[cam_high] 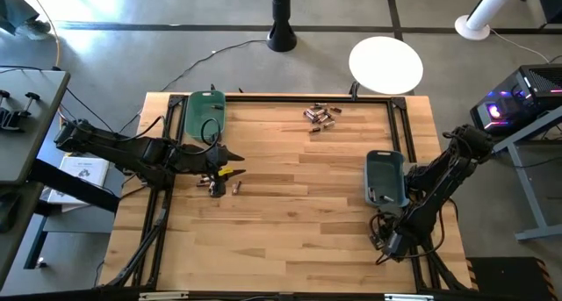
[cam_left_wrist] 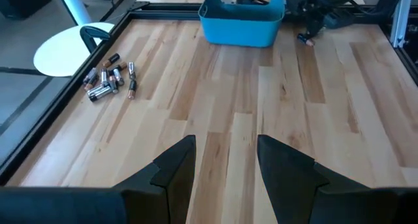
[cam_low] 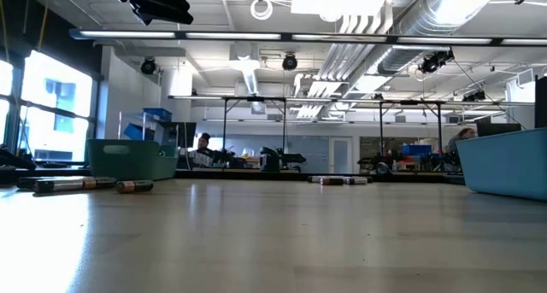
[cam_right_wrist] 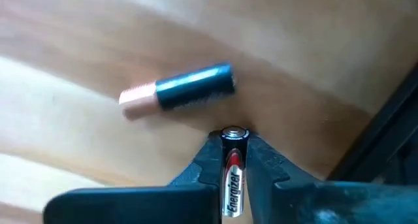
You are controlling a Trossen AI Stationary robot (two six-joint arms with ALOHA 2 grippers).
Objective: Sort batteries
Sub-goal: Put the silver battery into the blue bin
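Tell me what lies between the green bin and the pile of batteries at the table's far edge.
Only bare wood, as the high view shows: nothing sits between the green bin and the pile of batteries.

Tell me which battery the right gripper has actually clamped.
The Energizer-labelled battery, pinched lengthwise in the right gripper. The copper-and-dark battery just beyond it lies loose on the table.

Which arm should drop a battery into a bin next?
Right. The right gripper is already shut on a battery, near the blue-grey bin. The left gripper is open and empty, beside loose batteries by the green bin.
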